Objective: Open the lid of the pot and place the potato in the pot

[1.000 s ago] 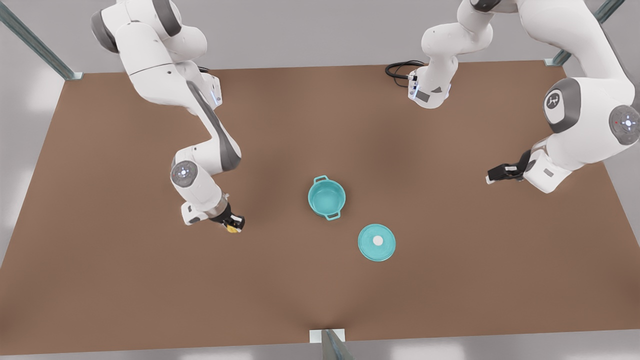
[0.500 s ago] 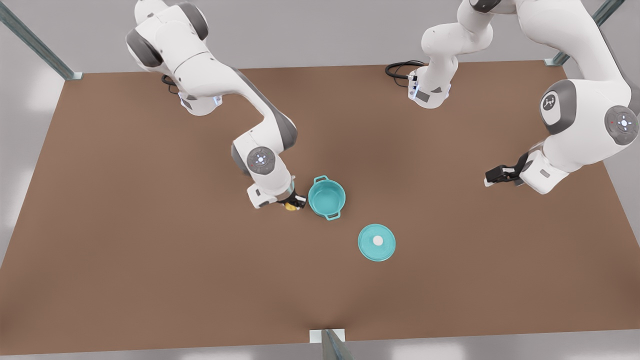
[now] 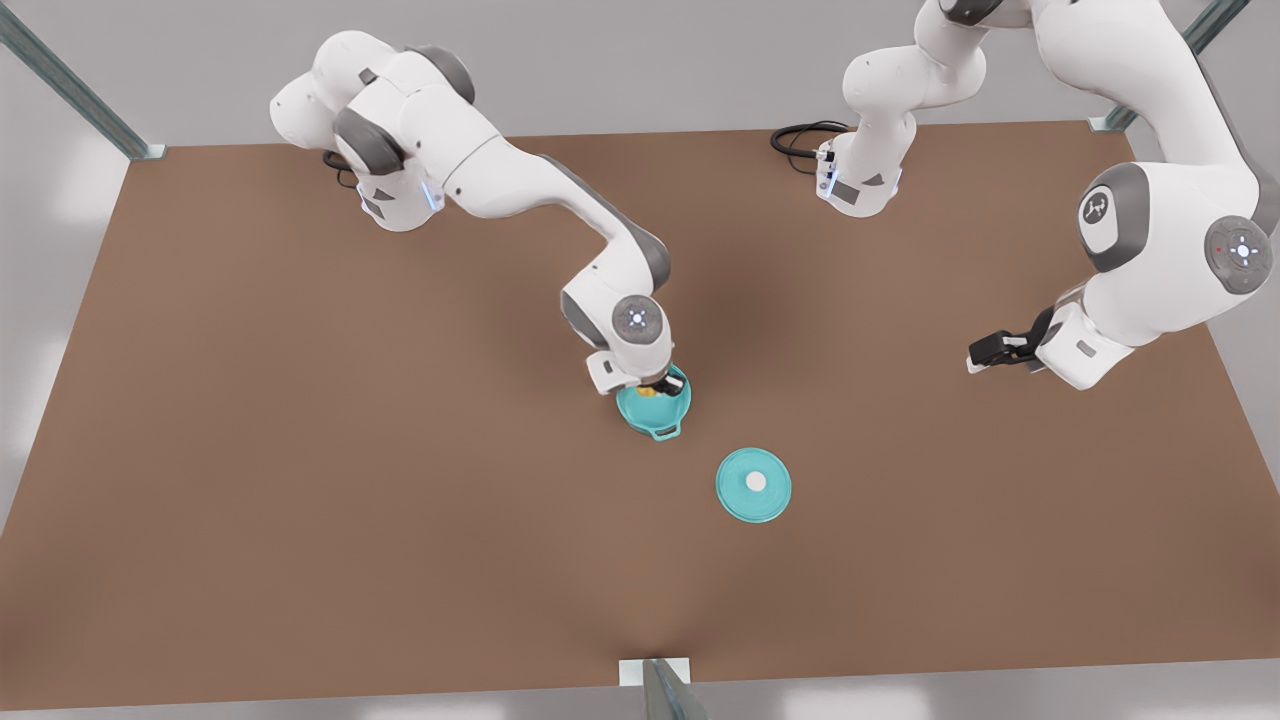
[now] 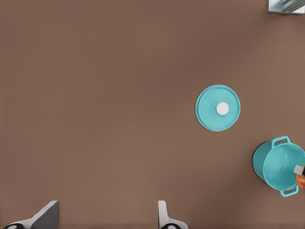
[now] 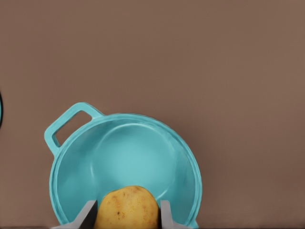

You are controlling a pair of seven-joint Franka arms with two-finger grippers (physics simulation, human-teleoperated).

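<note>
The teal pot (image 3: pixel 664 412) stands uncovered mid-table, one loop handle toward the front. My right gripper (image 3: pixel 655 388) hangs over its rim, shut on the yellow potato (image 3: pixel 648 392). In the right wrist view the potato (image 5: pixel 127 207) sits between the two fingers, above the pot's hollow (image 5: pixel 128 152). The pot lid (image 3: pixel 753 484) lies flat on the table, knob up, apart from the pot toward the front view's right. My left gripper (image 3: pixel 985 350) waits open far off at the front view's right; its wrist view takes in the lid (image 4: pixel 218 108), the pot (image 4: pixel 274 164) and the potato (image 4: pixel 300 180).
A brown table (image 3: pixel 300 500) carries everything. A black cable (image 3: pixel 800 135) coils at the back by an arm base. A metal post (image 3: pixel 655 685) rises at the middle of the front edge, and frame struts stand at the back corners.
My right gripper has carried the potato from the front view's left across to just over the pot. The left arm has barely shifted; pot and lid have stayed put.
</note>
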